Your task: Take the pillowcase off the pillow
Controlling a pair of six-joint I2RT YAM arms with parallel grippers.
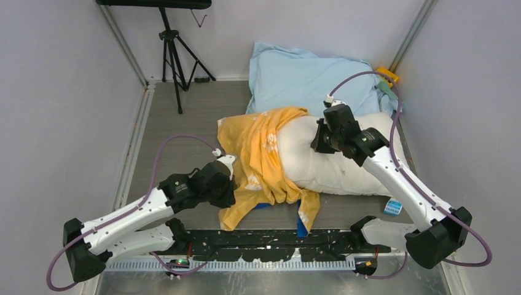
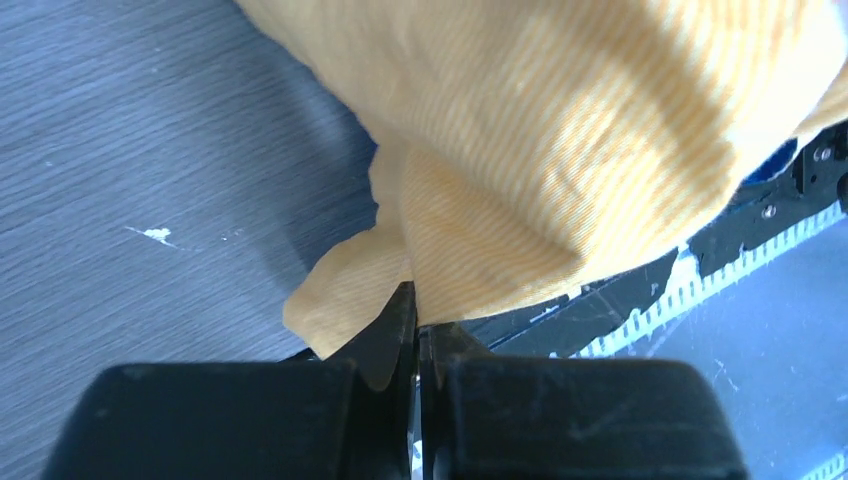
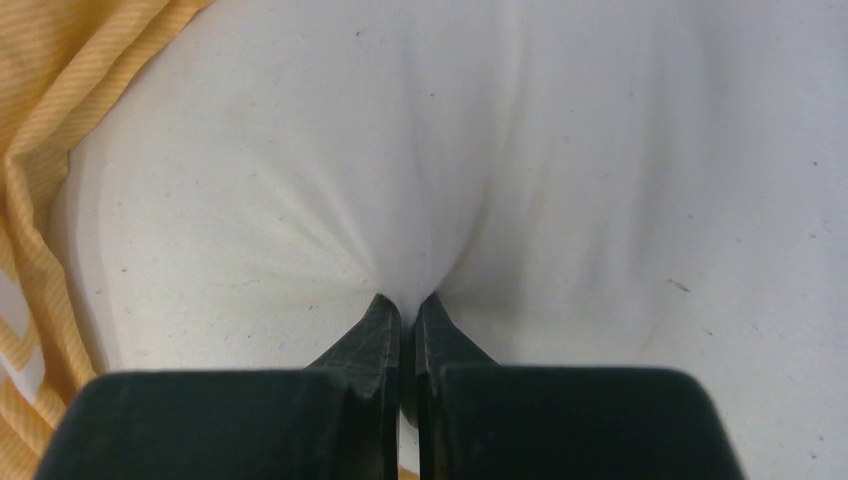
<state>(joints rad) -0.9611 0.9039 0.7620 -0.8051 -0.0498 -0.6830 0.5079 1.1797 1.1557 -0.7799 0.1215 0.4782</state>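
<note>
- A grey desk (image 1: 184, 123) walled by pale panels, with a black tripod (image 1: 175, 55) at the far left and a pale blue cushion (image 1: 295, 74) against the back wall
- The pillow (image 1: 344, 166) lies in the middle of the desk, its long axis running left to right, just in front of the cushion
- The pillowcase (image 1: 261, 147) is bunched over the pillow's left end only. The middle and right of the pillow are bare, and a loose flap trails toward the near edge of the desk
- The left fingers (image 2: 393, 335) are pressed together on a fold of the orange cloth at the cover's left, near side, just above the desk
- The right fingers (image 3: 378, 330) are pinching a pucker of the bare white ticking, to the right of the cover's edge, which shows at the left of the right wrist view
- So the two grips sit on opposite sides of the cover's edge, along the pillow's length: cover to the left, bare pillow to the right
- Judging from this, the cover comes free by travelling left along that axis. The left arm is the nearer one to draw it, while the right arm anchors the pillow
- Risk: the pillow may slide along with the cloth if the pinch on the ticking slips
</note>
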